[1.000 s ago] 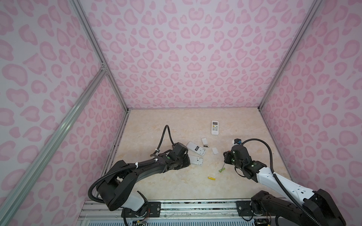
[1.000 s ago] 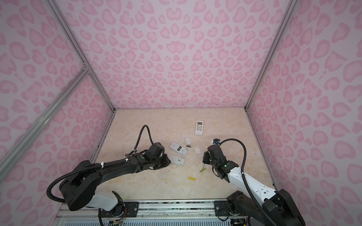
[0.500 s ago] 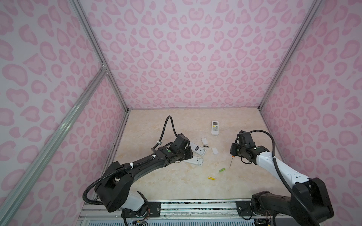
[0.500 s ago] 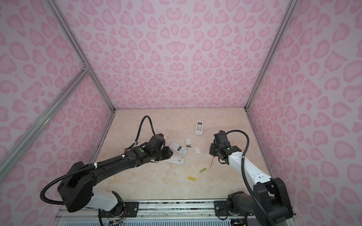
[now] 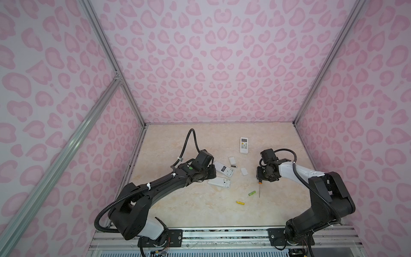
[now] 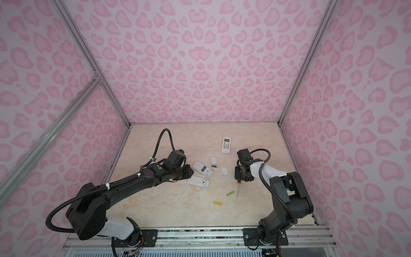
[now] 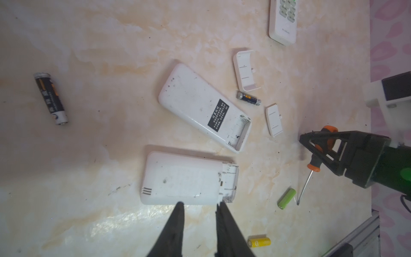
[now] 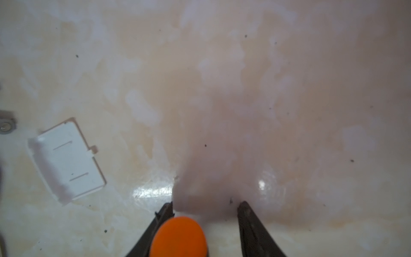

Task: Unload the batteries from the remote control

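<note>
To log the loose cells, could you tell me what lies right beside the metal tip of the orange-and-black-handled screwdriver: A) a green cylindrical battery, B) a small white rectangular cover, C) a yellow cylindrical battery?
A: in the left wrist view the green cylindrical battery lies beside the tip of the orange-and-black-handled screwdriver.

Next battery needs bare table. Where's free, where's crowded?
Free: the strip between the yellow battery and the front rail, and the stretch from the far remote to the back wall. Crowded: mid-table around the two opened remotes, covers, green battery and screwdriver.
</note>
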Controlling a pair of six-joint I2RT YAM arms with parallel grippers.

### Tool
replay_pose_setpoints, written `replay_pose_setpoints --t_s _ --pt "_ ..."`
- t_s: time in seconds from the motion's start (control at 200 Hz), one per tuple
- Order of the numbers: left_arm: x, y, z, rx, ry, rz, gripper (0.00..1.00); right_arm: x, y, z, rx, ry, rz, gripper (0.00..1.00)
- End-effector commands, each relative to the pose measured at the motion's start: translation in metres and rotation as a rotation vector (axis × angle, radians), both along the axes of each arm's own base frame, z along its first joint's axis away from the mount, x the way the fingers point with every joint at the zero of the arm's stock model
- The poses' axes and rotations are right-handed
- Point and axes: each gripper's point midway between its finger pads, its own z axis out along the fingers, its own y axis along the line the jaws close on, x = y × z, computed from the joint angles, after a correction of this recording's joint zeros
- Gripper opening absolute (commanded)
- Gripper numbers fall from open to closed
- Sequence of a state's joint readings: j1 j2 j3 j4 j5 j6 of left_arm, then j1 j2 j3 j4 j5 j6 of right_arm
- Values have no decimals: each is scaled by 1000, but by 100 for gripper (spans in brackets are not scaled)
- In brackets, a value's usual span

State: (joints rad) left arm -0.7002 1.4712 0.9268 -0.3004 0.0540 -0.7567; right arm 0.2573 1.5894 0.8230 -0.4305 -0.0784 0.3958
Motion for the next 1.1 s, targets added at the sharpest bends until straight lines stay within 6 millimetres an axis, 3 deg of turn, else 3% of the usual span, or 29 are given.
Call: replay_pose_setpoints --t_s 0.0,0.425,0.635,0.8,0.86,0.995,1.095 --pt "2 5 4 4 -17 1 30 -12 -3 -9 -17 55 8 51" --pt "9 19 9 13 -40 24 31 -1 3 14 -12 -22 20 53" --pt "11 21 13 19 -53 22 31 19 2 31 -37 -86 17 55" --pt "10 25 16 22 -61 27 31 50 10 43 -33 -124 19 62" --pt "10 24 16 19 -64 18 31 68 13 51 -33 -145 14 69" --pt "11 22 17 21 -74 6 31 105 28 59 -13 -181 13 74" --pt "14 13 19 8 -87 -40 39 127 41 58 -10 -193 18 77"
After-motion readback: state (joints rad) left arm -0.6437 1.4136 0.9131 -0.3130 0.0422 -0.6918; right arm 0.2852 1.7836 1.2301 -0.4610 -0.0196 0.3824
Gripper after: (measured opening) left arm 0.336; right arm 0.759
